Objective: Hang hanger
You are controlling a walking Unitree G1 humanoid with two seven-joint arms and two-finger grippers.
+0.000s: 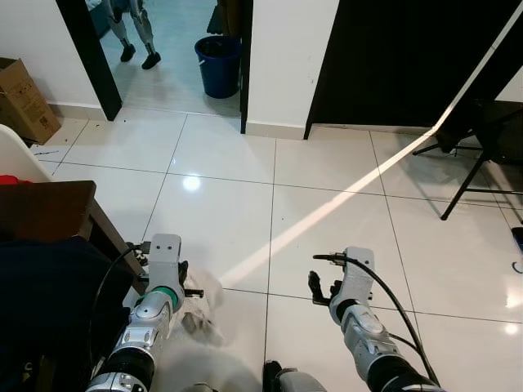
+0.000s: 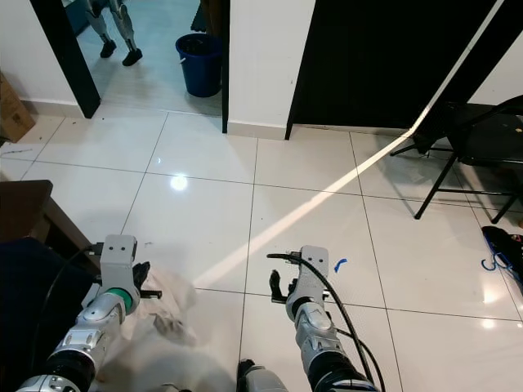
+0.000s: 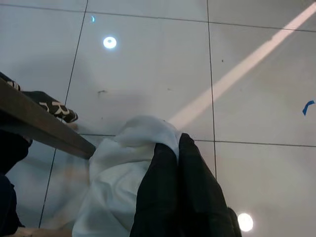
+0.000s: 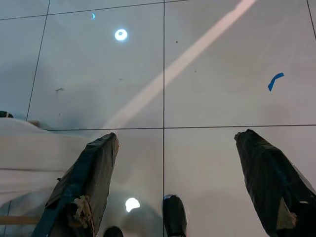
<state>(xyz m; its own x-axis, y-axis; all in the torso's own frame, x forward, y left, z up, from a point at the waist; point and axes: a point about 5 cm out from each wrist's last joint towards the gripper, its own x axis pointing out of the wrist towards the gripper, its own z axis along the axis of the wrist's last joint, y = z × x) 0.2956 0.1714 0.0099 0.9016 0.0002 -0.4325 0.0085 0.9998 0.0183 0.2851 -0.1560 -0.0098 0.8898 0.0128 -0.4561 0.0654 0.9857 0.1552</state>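
My left gripper hangs low over the tiled floor beside the table's corner. In the left wrist view its black fingers are pressed together on a white garment. The garment droops from them in crumpled folds down to the floor. My right gripper hangs at the same height over bare tiles. Its two fingers stand wide apart with nothing between them, and the white cloth's edge lies off to one side.
A dark wooden table with dark blue cloth stands on my left. Ahead are a blue bin, another robot's legs in a doorway, and a cardboard box. A black folding chair is at the right.
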